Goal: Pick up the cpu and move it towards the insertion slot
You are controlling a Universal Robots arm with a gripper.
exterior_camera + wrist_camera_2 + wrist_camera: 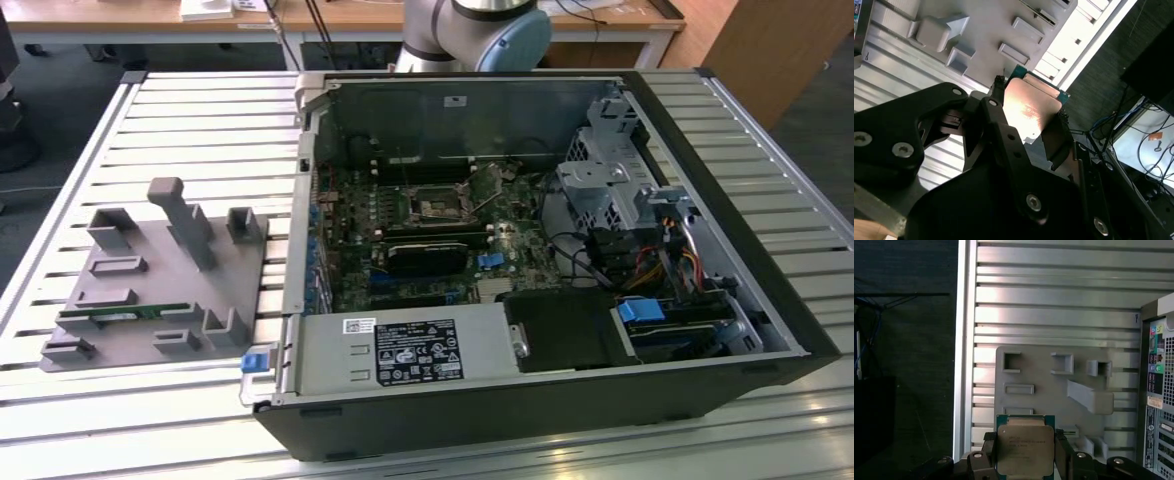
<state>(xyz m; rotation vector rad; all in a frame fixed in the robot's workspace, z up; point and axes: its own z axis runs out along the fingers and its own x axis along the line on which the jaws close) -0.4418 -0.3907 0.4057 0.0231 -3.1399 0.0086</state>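
The cpu, a small square chip with a silvery top and a green rim, sits between the fingers of my gripper, which is shut on its two sides. In the second wrist view the same cpu shines pale between the black fingers of the gripper. It hangs high up off the far left side of the grey tray, by the table's edge. The insertion slot is the square socket on the motherboard inside the open computer case.
The grey tray lies on the slatted table at the exterior view's left, with upright posts and a thin green memory stick. The case wall stands beside the tray. Beyond the table edge is dark floor.
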